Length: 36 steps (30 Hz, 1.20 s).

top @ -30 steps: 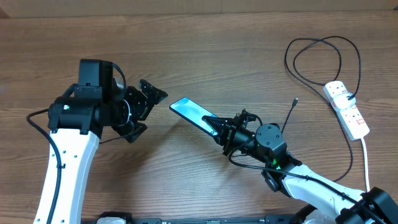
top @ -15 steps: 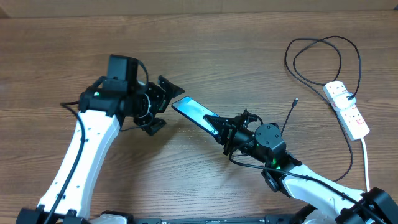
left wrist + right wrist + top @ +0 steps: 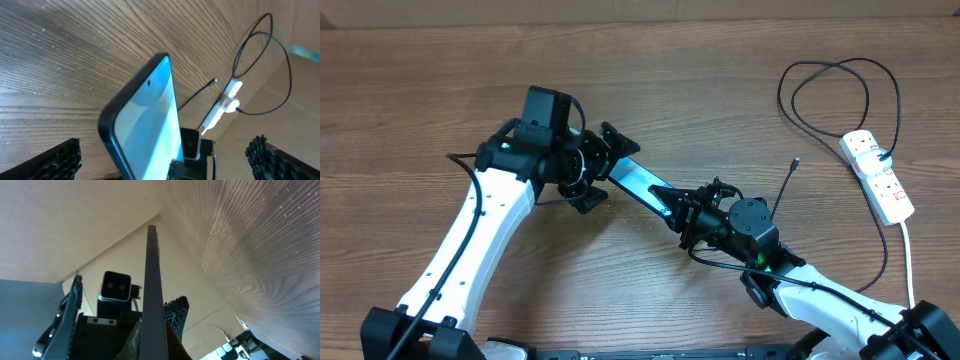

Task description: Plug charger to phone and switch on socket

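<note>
The phone, with its light-blue screen, is held tilted above the table by my right gripper, which is shut on its lower end. My left gripper is open, with its fingers on either side of the phone's far end. In the left wrist view the phone stands between the open fingers. In the right wrist view the phone is edge-on in the jaws. The charger loops at the back right, its plug lying free. The socket lies at the right edge.
The socket's white cord runs toward the front right. The charger cable plugs into the strip near its far end. The socket and the cable loop also show in the left wrist view. Bare wooden table lies at the left and back.
My left arm has swung right, and its open jaws now straddle the phone's far end. The right arm and the phone have stayed still.
</note>
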### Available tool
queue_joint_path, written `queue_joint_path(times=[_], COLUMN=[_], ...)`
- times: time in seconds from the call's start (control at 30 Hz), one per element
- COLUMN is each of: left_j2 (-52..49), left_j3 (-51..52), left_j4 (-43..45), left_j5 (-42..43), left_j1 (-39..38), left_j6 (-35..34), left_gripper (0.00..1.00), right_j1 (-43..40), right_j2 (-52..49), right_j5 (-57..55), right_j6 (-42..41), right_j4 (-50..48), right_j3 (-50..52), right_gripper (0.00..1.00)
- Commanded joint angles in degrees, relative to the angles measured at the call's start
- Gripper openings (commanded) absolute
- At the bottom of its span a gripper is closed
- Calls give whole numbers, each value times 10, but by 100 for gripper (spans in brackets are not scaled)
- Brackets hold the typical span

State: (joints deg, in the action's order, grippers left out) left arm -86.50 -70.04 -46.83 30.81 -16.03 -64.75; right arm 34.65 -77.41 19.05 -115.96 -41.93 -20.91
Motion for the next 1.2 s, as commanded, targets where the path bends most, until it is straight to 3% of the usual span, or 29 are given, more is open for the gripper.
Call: queue_joint_path(times=[0.0, 1.17], left_j2=[-4, -4], left_j3=[5, 5], left_j4=[2, 9], left_j5=[-32, -75], left_j1=[-8, -9], left_j6=[4, 4], left_gripper=[100, 100], right_j1=[4, 4], right_j2=[8, 8], right_j5=[-6, 0], right_j6=[-79, -79], right_j4=[-10, -10], right_j3=[-12, -12], right_gripper=[4, 4])
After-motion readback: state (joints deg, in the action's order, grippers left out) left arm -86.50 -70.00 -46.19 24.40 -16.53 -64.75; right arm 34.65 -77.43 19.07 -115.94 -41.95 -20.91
